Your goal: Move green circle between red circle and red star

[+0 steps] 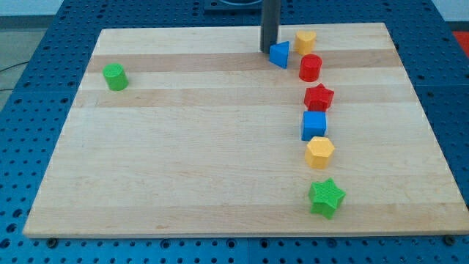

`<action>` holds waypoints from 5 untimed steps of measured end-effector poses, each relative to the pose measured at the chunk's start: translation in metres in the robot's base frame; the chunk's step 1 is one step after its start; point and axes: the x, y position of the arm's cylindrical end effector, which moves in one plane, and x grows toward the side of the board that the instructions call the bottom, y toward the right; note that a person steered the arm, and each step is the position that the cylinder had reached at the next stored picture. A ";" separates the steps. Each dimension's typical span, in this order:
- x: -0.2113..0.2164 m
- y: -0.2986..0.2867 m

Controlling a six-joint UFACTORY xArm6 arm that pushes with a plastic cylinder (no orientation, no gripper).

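Looking down at the wooden board [220, 147], I see my tip [269, 50] planted near the view's top, just left of the blue triangular block [279, 54] and seemingly touching it. The rod is bare and holds nothing. The green circle [115, 76] sits alone far over at the view's left, well apart from my tip and from every other block.

The rest form a loose column down the view's right half. A yellow block [305, 39], heart-shaped, lies just right of the blue triangular one. Below it stands the red circle [311, 67], and below that the red star [319, 97], with only a narrow gap of bare wood between the two. A blue cube [314, 125] follows just under the star, then a yellow hexagon [319, 152] touching or nearly touching the cube. A green star [326, 197] lies lowest, near the board's bottom edge.
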 end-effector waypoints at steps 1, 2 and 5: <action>0.017 -0.011; 0.042 0.041; 0.068 -0.019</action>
